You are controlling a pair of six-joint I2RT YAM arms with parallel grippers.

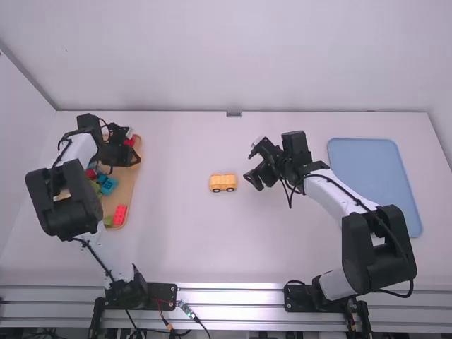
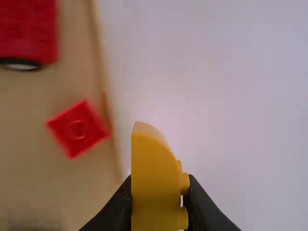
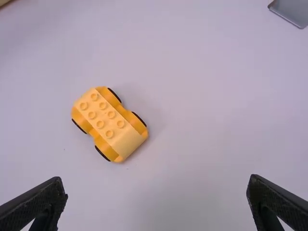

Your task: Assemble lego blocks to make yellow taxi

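Across counter (image 1: 169,240), carry block (image 2: 151,168) pinched in left gripper (image 2: 159,195) to wheeled base (image 3: 107,126) ahead of spread right gripper (image 3: 156,185); align squarely.

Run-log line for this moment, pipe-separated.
left end effector: holds yellow block over tray edge | right end effector: open, empty | wheeled base: on table

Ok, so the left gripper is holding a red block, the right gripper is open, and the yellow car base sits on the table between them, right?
One thing is off: the block in the left gripper is yellow, not red, as the left wrist view shows. The rest stands: the right gripper is open, and the yellow car base sits on the table between the two.
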